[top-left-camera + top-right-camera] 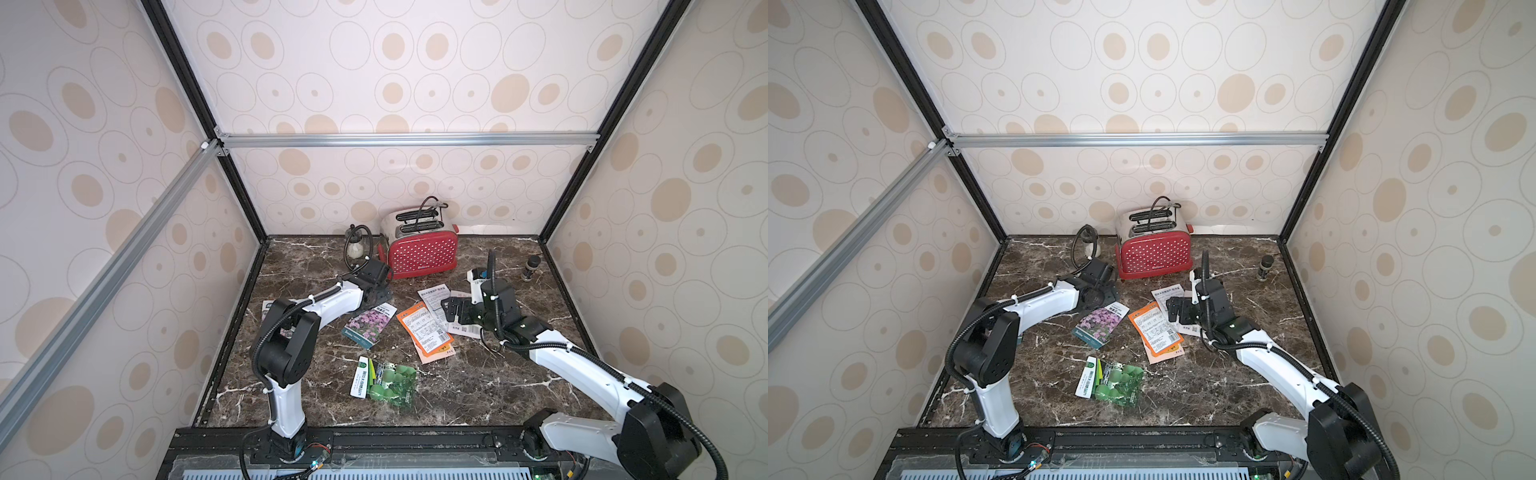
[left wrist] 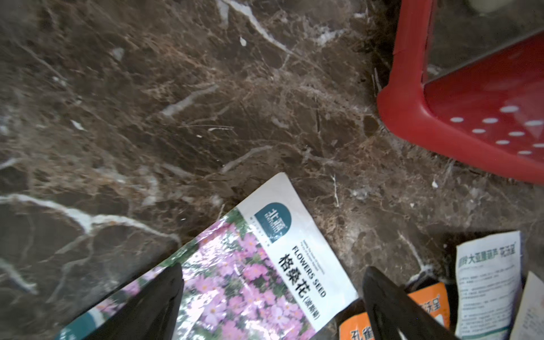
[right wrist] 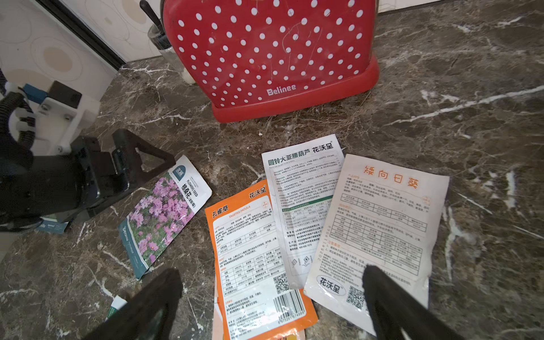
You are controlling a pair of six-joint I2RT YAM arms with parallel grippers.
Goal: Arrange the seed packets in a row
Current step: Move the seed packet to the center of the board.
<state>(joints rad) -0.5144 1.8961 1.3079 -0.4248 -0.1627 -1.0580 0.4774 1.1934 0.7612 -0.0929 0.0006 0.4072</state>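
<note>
A: Top views first. Packets?
B: Seed packets are scattered on the marble counter [image 1: 478, 395], no row. The purple-flower packet [image 1: 369, 324] [image 1: 1100, 325] lies face up just beside the left gripper [image 1: 381, 296], on the base side. The orange-back packet [image 1: 424, 330] is face down between the two grippers, overlapping a peach packet [image 1: 434, 356] under it. The green-gourd packet [image 1: 388, 380] is face up, well apart from both sets of jaws, nearest the base.
A: Arms?
B: Left arm is folded at the elbow, reaching low toward the red toaster [image 1: 422, 253]. Right gripper [image 1: 451, 309] sits well above the white-back packet [image 1: 432, 296], forearm stretched in from front right.
A: Left wrist view?
B: Jaws are spread wide, nothing gripped. The purple-flower packet [image 2: 250, 265] lies flat, its white title end between the fingers [image 2: 159, 303]. A corner of the orange-back packet [image 2: 432, 294] sits at the other finger. The toaster's corner is out beyond the tips.
A: Right wrist view?
B: Released too, empty. The orange-back packet [image 3: 253, 259] lies between the jaws, barcode end nearest. The white-back packet [image 3: 303, 200] overlaps its edge. The orange-title packet [image 3: 382, 229] lies over that one, partly under one finger [image 3: 391, 300]. That finger doesn't touch it. The purple-flower packet is off to the side, by the left gripper.
</note>
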